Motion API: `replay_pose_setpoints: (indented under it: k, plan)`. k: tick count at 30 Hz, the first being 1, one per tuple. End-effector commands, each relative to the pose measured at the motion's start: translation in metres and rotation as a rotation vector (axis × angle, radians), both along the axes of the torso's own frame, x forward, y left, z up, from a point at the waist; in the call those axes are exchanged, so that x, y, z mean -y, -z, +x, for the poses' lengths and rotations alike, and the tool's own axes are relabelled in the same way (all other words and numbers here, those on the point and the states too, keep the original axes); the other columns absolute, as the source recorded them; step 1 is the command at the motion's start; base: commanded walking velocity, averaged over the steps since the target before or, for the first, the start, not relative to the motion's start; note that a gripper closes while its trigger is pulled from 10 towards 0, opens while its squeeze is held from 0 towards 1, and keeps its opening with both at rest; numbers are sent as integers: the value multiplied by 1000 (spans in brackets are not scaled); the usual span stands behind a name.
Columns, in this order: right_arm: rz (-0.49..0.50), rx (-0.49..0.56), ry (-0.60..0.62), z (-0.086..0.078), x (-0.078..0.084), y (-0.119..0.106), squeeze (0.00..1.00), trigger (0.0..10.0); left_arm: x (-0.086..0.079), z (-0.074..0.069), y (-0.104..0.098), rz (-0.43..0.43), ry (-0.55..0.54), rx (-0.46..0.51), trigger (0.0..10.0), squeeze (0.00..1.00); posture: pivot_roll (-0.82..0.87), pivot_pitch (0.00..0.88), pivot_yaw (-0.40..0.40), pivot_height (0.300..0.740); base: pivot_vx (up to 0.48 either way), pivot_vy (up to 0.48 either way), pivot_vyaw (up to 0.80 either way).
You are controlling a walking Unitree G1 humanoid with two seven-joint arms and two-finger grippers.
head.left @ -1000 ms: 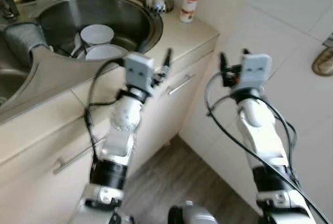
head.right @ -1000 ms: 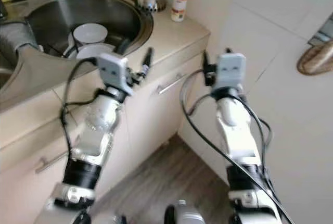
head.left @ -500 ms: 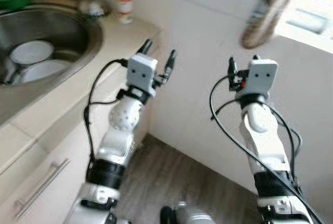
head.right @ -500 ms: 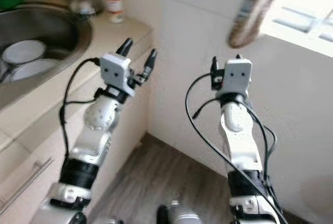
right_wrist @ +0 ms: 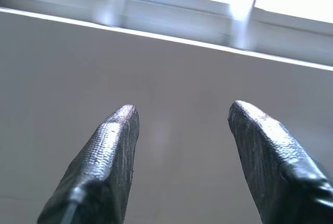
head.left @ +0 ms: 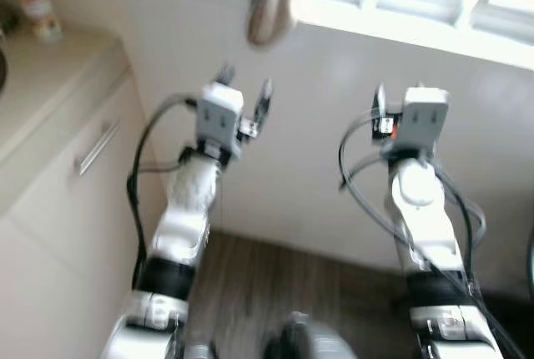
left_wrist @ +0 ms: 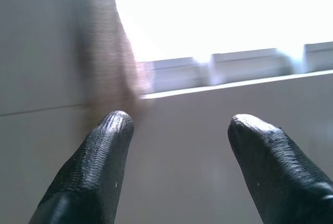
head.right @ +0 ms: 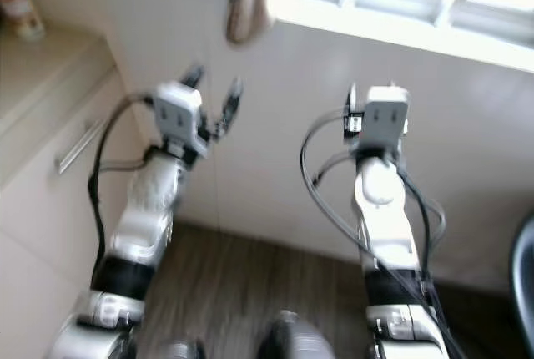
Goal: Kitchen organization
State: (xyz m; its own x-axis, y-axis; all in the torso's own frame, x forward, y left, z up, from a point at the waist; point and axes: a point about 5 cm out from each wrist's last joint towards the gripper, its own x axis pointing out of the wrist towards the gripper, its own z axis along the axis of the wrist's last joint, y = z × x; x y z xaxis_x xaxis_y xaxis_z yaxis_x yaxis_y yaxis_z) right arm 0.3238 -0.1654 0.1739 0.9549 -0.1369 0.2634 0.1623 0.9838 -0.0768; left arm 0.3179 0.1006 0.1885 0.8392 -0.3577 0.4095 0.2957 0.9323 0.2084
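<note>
Jaws spread, empty; frames blurred.

2 silver arms (head.left: 188, 217), black looping cables, grey wrist boxes, textured black fingers (left_wrist: 91, 174).

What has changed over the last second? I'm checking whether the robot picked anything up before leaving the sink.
Only the view moved: it swung right, from the sink to a white wall under a window. The counter and bottle now sit at far left. Left gripper and right gripper remain raised, open and empty.
</note>
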Motion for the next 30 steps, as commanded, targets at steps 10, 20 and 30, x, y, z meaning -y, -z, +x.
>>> replay_pose_setpoints:
  k: [10, 20, 30]
  plan:
    - [3, -28, 64, -1, 13, 7, 0, 10000, 12, -1, 5, 3, 34, -28, 10000, 0, 13, 0, -71, 740, 0, -388, -800]
    - [14, -47, 85, 0, 15, 11, 0, 10000, 13, -2, 6, -10, 36, -28, 10000, 0, 12, 0, -75, 740, 0, 0, -800]
    - [11, -128, 121, 2, 21, 24, 0, 10000, 13, -2, 9, -5, 36, -38, 10000, 0, 12, 0, -77, 740, 0, 0, -311]
